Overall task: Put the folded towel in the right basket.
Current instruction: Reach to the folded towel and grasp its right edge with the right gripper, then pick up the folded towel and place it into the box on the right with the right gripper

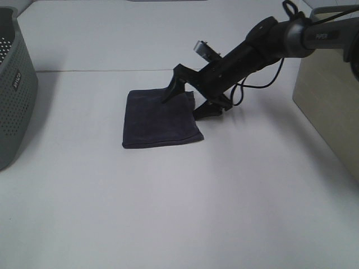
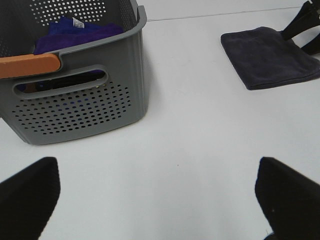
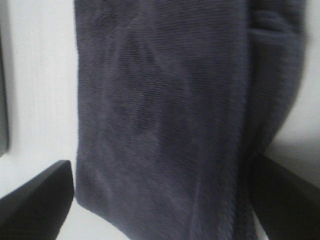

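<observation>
Lying flat on the white table [image 1: 224,196], just left of centre in the exterior high view, the folded towel [image 1: 160,119] is not yet in either claw. It looks nearly square, so no long axis is clear. Its thick folded edge faces the bottom of the frame and climbs slightly toward the right.

The right gripper [image 1: 182,108] is spread wide and holds nothing. One finger sits over the cloth near its upper right corner and the other just off its right edge. I cannot tell whether either touches.

The grasp looks to be the step in hand. Next it must sink, pinch that edge, and drag it left, toward the grey basket.

The left gripper [image 2: 160,200] gapes empty, near the grey basket [image 1: 17,84].
</observation>
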Robot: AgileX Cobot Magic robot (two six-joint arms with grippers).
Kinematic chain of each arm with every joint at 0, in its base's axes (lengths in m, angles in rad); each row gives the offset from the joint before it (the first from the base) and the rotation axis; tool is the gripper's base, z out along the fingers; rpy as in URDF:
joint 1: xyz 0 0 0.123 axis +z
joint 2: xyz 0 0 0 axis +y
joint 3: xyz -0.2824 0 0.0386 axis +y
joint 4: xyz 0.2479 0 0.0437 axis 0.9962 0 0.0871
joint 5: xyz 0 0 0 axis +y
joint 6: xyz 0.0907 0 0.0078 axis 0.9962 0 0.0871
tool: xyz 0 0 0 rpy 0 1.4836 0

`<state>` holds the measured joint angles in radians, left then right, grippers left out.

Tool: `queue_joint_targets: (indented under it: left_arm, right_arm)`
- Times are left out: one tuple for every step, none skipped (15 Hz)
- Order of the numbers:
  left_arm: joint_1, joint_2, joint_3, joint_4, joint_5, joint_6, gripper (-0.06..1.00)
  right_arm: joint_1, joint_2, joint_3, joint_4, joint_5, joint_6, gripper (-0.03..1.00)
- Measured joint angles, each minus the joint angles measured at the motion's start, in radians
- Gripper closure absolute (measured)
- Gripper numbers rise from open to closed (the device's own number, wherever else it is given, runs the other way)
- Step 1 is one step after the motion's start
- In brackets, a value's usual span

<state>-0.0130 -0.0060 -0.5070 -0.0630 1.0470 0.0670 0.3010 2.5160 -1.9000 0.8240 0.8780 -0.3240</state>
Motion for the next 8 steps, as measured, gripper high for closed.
queue_joint_targets:
  left_arm:
    - [0.0, 0.0, 0.0, 0.0, 0.0, 0.0, -0.05]
    - [0.0, 0.0, 0.0, 0.0, 0.0, 0.0, -0.05]
    - [0.0, 0.0, 0.0, 0.0, 0.0, 0.0, -0.05]
    - [0.0, 0.0, 0.0, 0.0, 0.0, 0.0, -0.05]
    - [0.0, 0.0, 0.0, 0.0, 0.0, 0.0, -0.05]
    - [0.0, 0.0, 0.0, 0.0, 0.0, 0.0, -0.05]
    - [0.0, 0.0, 0.0, 0.0, 0.0, 0.0, -0.05]
    - [0.0, 0.0, 0.0, 0.0, 0.0, 0.0, -0.05]
  right_arm:
    - [0.036, 0.018, -0.005, 0.036, -0.017, 0.0, 0.13]
    - [0.076, 0.034, -0.007, 0.059, -0.041, 0.002, 0.25]
    - [0.109, 0.046, -0.007, 0.06, -0.069, 0.004, 0.45]
    - [0.13, 0.057, -0.007, 0.058, -0.091, 0.013, 0.72]
    - [0.141, 0.059, -0.007, 0.051, -0.104, 0.018, 0.89]
    - [0.143, 0.059, -0.007, 0.05, -0.106, 0.021, 0.91]
    - [0.144, 0.056, -0.007, 0.05, -0.103, 0.026, 0.91]
    - [0.139, 0.044, -0.001, 0.046, -0.094, 0.027, 0.91]
